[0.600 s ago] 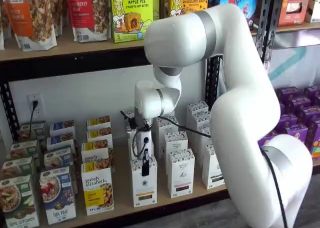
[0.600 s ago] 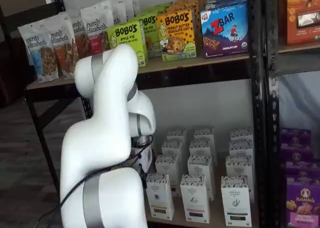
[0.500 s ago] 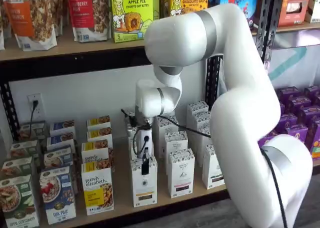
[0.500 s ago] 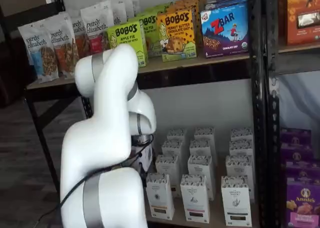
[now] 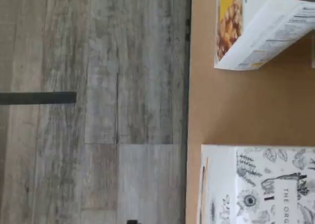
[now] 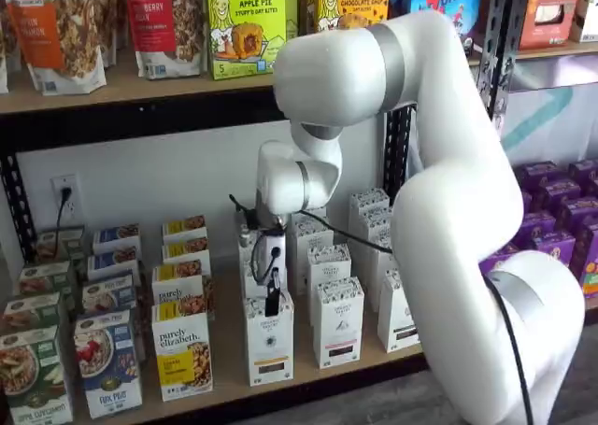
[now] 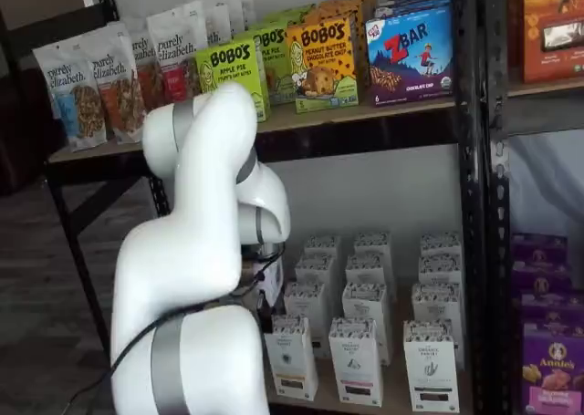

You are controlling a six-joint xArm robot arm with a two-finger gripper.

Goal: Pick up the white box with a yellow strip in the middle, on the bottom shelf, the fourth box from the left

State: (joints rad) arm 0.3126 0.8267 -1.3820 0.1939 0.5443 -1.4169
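The white box (image 6: pixel 269 348) with its yellow strip stands upright at the front of the bottom shelf (image 6: pixel 227 350), and also shows as the white box (image 7: pixel 292 358) beside the arm. My gripper (image 6: pixel 271 305) hangs straight above it. One black finger shows side-on in front of the box's speckled top, and the box rests on the board, not lifted. In the wrist view the speckled top of the white box (image 5: pixel 256 189) lies near the edge of the pale shelf (image 5: pixel 236 106).
A purely elizabeth granola box (image 6: pixel 182 355) stands just left of the target, also seen as a granola box (image 5: pixel 256 27). White cartons with black strips (image 6: pixel 338 322) stand to its right. Purple boxes (image 6: pixel 561 229) fill the far right. The arm's elbow (image 6: pixel 458 210) bulks in front.
The wrist and gripper have shifted a little sideways above the white box. The box has stayed in place on the shelf.
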